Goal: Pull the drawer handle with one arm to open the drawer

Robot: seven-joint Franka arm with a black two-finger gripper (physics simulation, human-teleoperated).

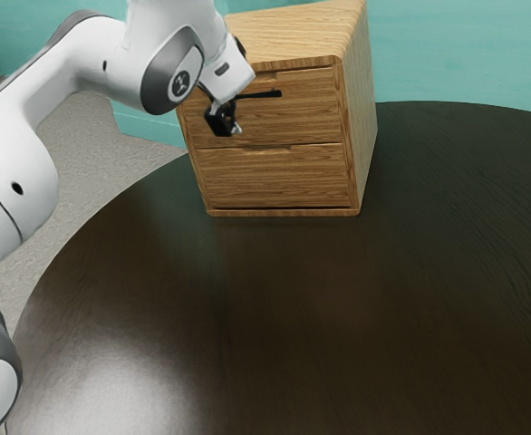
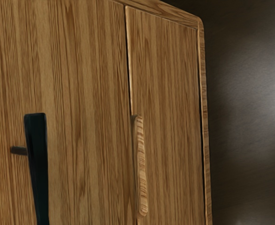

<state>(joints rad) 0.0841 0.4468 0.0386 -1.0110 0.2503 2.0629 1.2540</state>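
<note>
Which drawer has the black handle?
The top drawer, beside the gripper. Its black handle stands out; the bottom drawer has a wooden handle.

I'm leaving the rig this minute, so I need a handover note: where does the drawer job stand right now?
Gripper: close in front of the upper drawer, just below the near end of its black handle. I cannot tell whether it has a hold.
Cabinet stands on the dark table. The upper drawer and lower drawer both look shut.
Done: approach to the handle.
Left: grasp the handle, pull the upper drawer out.
</note>
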